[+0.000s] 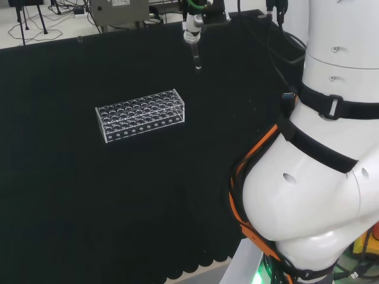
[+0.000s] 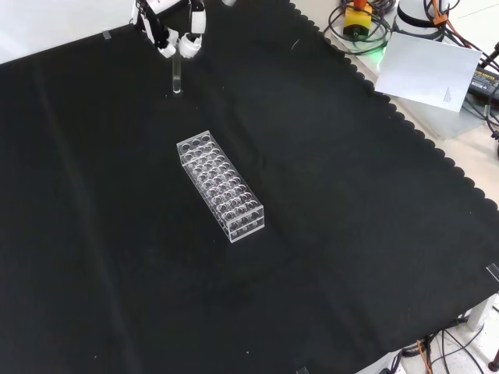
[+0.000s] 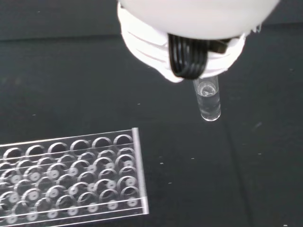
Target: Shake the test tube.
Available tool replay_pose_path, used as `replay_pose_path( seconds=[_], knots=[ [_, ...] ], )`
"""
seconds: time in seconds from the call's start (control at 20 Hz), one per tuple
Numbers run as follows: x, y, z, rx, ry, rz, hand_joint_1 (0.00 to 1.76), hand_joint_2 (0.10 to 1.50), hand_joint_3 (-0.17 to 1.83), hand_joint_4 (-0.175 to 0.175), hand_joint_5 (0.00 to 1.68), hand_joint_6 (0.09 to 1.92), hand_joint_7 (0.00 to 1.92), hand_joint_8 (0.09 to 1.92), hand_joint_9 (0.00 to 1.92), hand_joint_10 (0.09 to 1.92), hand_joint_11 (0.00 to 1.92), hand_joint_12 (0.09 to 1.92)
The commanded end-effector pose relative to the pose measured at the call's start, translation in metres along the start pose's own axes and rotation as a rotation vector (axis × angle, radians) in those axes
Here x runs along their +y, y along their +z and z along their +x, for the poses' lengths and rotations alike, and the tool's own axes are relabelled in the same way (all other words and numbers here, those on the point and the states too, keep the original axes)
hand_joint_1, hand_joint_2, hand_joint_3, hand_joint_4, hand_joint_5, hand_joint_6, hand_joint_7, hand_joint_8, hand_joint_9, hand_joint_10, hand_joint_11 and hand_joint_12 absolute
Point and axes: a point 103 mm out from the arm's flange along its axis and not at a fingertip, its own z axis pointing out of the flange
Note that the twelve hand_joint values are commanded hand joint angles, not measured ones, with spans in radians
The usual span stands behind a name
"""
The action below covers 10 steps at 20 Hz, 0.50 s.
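Clear glass is what is being dealt with, and in the head view the test tube [image 1: 196,58] is seen hanging upright from the hand [image 1: 192,28], its upper end pinched between the fingertips [image 1: 190,35] and its rounded bottom held clear above the black cloth [image 1: 71,195]. Below the hand and off to its left in this view, well apart from the tube, a clear rack [image 1: 141,115] of many wells is standing on the cloth. Over to the front view: the hand [image 2: 173,31] is caught coming in from the top edge, white fingertips [image 2: 191,45] closed on the tube's top, and the test tube [image 2: 177,76] is dangling straight down beneath them; the rack [image 2: 221,185] is lying below the hand and a little to its right, with bare cloth [image 2: 374,234] between the two. Now the wrist view, up close: the hand [image 3: 189,42] is wrapped round the tube's upper part, the test tube [image 3: 208,100] is poking out past the palm, and a little clear liquid seems to be sitting near its bottom, though that cannot be made out for certain; the rack [image 3: 75,182] is seen near the tube but not touching it. The tube is judged light, stiff, smooth and breakable, so a slip is the danger; it is best held high, near the rim, as it is held now, and shaken gently with the bottom kept off the cloth.
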Motion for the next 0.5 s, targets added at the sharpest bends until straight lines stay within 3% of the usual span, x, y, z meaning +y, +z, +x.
replay_pose_path(
  seconds=[0.05,0.5],
  knots=[
    [0.007,0.004,0.034,0.027,-0.060,0.003,1.44,0.57,0.73,-0.175,1.34,0.54,1.42,0.71,1.46,0.12,0.81,1.21],
    [0.014,0.007,0.079,0.063,-0.147,0.011,1.44,0.57,0.73,-0.175,1.34,0.54,1.42,0.71,1.46,0.12,0.81,1.21]
  ],
)
